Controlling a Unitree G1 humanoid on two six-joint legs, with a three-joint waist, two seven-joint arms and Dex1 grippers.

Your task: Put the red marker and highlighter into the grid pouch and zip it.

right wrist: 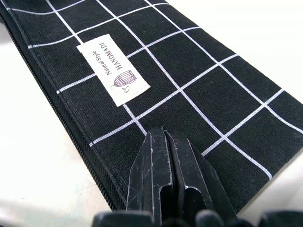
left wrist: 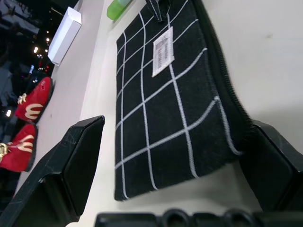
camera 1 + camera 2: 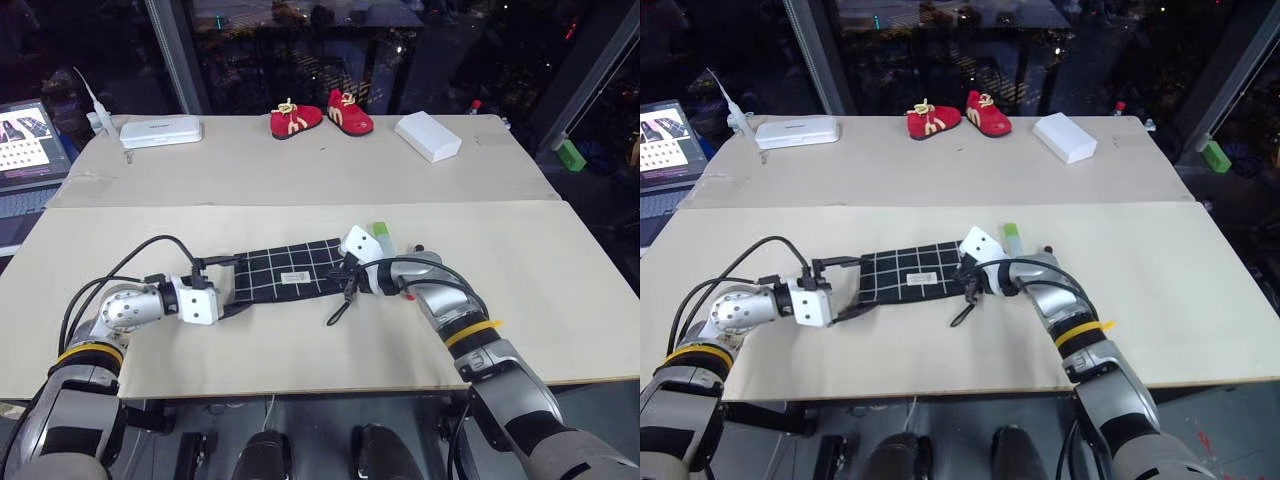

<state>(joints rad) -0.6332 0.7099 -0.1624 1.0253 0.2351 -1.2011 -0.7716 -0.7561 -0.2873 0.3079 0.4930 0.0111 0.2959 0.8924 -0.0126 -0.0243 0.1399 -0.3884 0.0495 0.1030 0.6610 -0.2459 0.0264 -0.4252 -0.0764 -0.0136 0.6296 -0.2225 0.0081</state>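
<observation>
Your left claw (image 3: 228,290) stands released around the end of the grid pouch (image 3: 285,270) on the tabletop (image 3: 560,270); the right claw (image 1: 170,184) is clenched on its other end. Closing off-centre could drag the pouch.

I see a pale worktop (image 3: 300,340) of two boards. The grid pouch (image 3: 290,268) lies flat at centre, the highlighter (image 3: 383,236) at its two o'clock. Toward twelve sit red shoes (image 3: 320,117); a white box (image 3: 427,135) at one; a white case (image 3: 160,131) at eleven.
</observation>
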